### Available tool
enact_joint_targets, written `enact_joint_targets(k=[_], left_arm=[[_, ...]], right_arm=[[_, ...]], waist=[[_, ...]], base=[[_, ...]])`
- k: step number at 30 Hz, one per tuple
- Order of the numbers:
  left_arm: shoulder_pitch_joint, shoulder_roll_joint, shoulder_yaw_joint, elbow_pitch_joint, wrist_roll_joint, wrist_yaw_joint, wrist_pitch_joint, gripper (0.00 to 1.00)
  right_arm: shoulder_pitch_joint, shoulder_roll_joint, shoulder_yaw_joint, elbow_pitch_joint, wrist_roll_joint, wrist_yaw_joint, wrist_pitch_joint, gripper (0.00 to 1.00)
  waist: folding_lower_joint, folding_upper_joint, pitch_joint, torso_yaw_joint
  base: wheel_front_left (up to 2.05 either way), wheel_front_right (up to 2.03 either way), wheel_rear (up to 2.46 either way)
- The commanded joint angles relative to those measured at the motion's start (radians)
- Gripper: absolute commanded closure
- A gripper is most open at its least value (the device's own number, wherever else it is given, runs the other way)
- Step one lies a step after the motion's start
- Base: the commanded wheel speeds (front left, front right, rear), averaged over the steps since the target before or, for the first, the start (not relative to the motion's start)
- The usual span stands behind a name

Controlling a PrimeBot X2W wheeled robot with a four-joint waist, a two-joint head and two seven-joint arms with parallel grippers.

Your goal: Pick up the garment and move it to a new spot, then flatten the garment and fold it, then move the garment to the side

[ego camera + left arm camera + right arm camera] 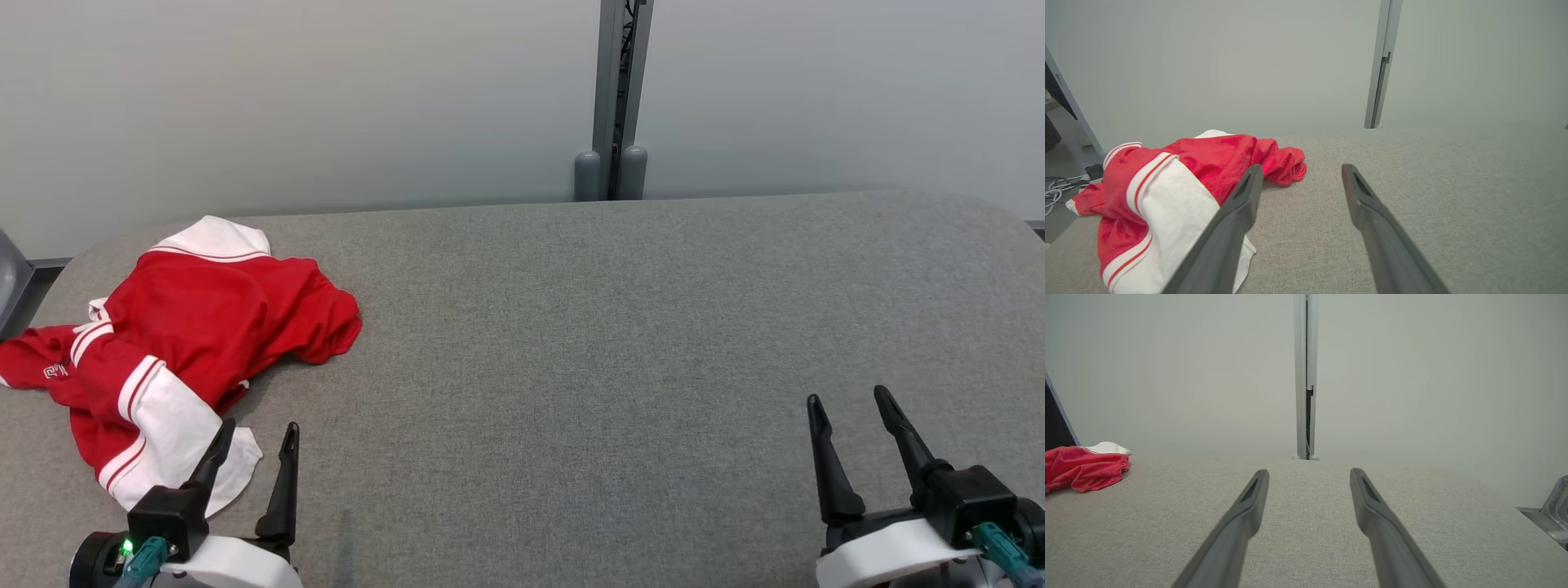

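Garment is crumpled at the far left of the table, 11 o'clock from my left gripper, white end just beside it. Both grippers wide open, empty. Right gripper well apart, so left is nearer.

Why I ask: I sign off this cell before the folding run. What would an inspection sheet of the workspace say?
Surface: table, grey fabric top, rounded far corners.
Job's things: garment, red and white, crumpled at the table's left end, not yet flattened.
Clutter: nothing seen.
Grippers: left claw open, empty, one finger beside the garment's white part, contact unclear; right claw open, empty, over the table's right end.
Cables: loose cables on the floor past the table's left end.
Surroundings: pale wall panels joined by a grey post.
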Motion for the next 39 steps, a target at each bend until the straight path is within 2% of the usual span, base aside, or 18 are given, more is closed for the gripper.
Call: enact_joint_targets(k=[1, 9, 24, 29, 39], left_arm=[[-0.004, 0.004, 0.005, -0.001, 0.024, -0.005, -0.009, 0.0], [0.001, 0.002, 0.013, 0.015, 0.061, -0.005, -0.023, 0.0], [-0.012, -0.003, 0.004, 0.022, 0.048, -0.007, -0.02, 0.0], [-0.019, -0.006, -0.002, 0.03, 0.045, -0.007, -0.02, 0.0], [0.003, 0.005, 0.01, 0.044, 0.035, -0.007, -0.02, 0.0]], right_arm=[[0.001, -0.006, -0.002, -0.004, -0.024, 0.002, -0.011, 0.0], [0.007, -0.007, 0.001, -0.004, -0.059, 0.002, -0.027, 0.0], [0.016, -0.006, -0.006, -0.003, -0.041, 0.002, -0.024, 0.0], [0.031, -0.006, 0.004, -0.001, -0.046, 0.002, -0.024, 0.0], [0.028, -0.006, 0.044, 0.002, -0.029, 0.002, -0.024, 0.0]], waist=[[0.0, -0.0001, 0.001, 0.0], [0.0, -0.0001, 0.002, 0.0], [0.0, -0.0001, -0.002, 0.026], [0.0, -0.0001, -0.016, 0.093], [0.0, -0.0001, -0.044, 0.31]], base=[[0.0, 0.0, 0.0], [0.0, 0.0, 0.0], [0.0, 0.0, 0.0], [0.0, 0.0, 0.0], [0.0, 0.0, 0.0]])
